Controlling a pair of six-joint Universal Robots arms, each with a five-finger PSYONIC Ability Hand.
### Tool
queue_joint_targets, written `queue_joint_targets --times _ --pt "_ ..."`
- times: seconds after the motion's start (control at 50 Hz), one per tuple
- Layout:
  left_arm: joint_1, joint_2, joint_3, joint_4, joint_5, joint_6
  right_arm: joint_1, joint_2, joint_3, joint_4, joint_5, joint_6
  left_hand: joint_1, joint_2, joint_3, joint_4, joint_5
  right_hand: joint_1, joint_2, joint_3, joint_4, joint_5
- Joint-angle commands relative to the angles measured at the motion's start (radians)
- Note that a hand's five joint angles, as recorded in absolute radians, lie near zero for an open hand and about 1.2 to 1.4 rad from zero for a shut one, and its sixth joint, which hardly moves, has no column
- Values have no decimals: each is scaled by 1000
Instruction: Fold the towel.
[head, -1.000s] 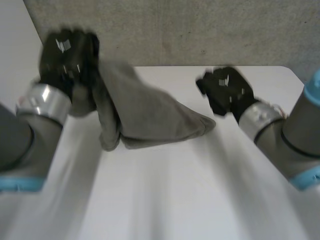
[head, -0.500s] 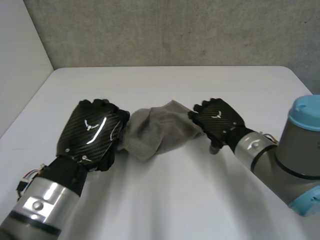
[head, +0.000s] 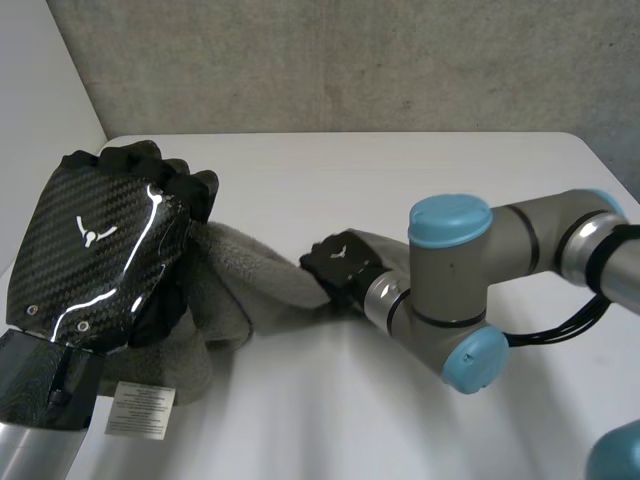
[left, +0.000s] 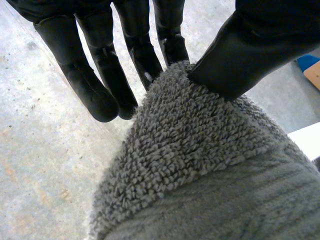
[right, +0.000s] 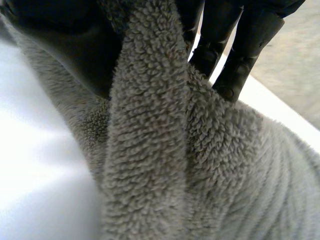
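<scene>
- Grey terry cloth, the towel (head: 250, 285), is held off the table (head: 420, 180), strung between the two hands over the table's left half, nearer the left edge than the right.
- One end is lifted high near the left edge; from it a bunched part hangs down towards the front-left corner, with a white care label (head: 140, 408) showing at its lowest hem.
- The other end is drawn towards the middle of the table, where it is gathered into a thick roll.
- No flat, squared fold can be made out. The cloth is crumpled and airborne, so the task is judged to be at an early or middle stage.
- Left to do, as judged: the towel is to be spread, its edges matched, and the folded cloth laid down and let go.
- The left hand (head: 100, 250) is raised near the left edge and is grasping the towel. In the left wrist view the cloth's edge is pinched between nearly straight fingers (left: 100, 80) and the thumb (left: 235, 55).
- The right hand (head: 338, 262) is low near the middle of the table and is likewise grasping. In the right wrist view a ridge of towel is clamped between the thumb (right: 75, 50) and the fingers (right: 235, 55).
- The right arm (head: 450, 270) is bent across the table behind its hand.
</scene>
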Motion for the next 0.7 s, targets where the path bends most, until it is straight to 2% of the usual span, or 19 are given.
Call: queue_joint_targets --times 0.02,0.06,0.1,0.14,0.16,0.2,0.24,0.32,0.36,0.38,0.4,0.42,0.48,0.58,0.7 --pt "60 -64 11 8 2 1 -25 -249 126 1 74 -15 -46 -109 -153 -118 -257 61 70 102 61 74" --pt "108 -103 24 5 3 1 -36 -303 175 12 72 -28 -46 -109 -153 -118 -257 61 70 102 61 74" --pt "122 -125 30 3 2 -4 -49 -355 237 35 69 -59 -46 -109 -153 -118 -257 61 70 102 61 74" --pt "123 -149 32 5 3 -10 -69 -470 371 128 60 -175 -46 -109 -153 -118 -257 61 70 102 61 74" --pt "122 -175 32 5 3 -21 -69 -470 372 128 60 -176 -46 -109 -153 -118 -257 61 70 102 61 74" --pt "117 -197 34 5 3 -34 -69 -529 498 246 45 -293 -46 -109 -153 -118 -257 61 70 102 61 74" --pt "111 -220 32 7 5 -50 -68 -539 555 303 26 -336 -46 -109 -153 -118 -257 61 70 102 61 74" --pt "102 -289 29 25 14 -90 -63 -553 625 387 -26 -357 -46 -109 -153 -118 -257 61 70 102 61 74" --pt "102 -306 27 33 17 -96 -68 -570 622 417 -55 -343 -46 -109 -153 -118 -257 -562 -554 -522 -563 -550" --pt "102 -320 27 37 17 -97 -68 -570 622 417 -55 -343 -46 -109 -153 -118 -257 -566 -557 -525 -566 -554" --pt "102 -329 29 43 17 -97 -71 -582 600 415 -64 -326 -46 -109 -153 -118 -257 -848 -839 -807 -848 -835" --pt "102 -329 29 43 17 -97 -79 -601 562 409 -69 -303 -46 -109 -153 -118 -257 -1010 -1002 -970 -1011 -998" --pt "112 -337 27 51 17 -99 -97 -616 514 398 -69 -262 -46 -109 -153 -118 -257 -1065 -1056 -1024 -1065 -1053" --pt "117 -337 20 54 17 -99 -207 -621 384 363 -75 -102 -46 -109 -153 -118 -257 -1121 -1112 -1080 -1121 -1108" --pt "117 -337 9 57 17 -99 -241 -561 358 360 -107 -90 -46 -109 -153 -118 -257 -1097 -1089 -1057 -1098 -1085"
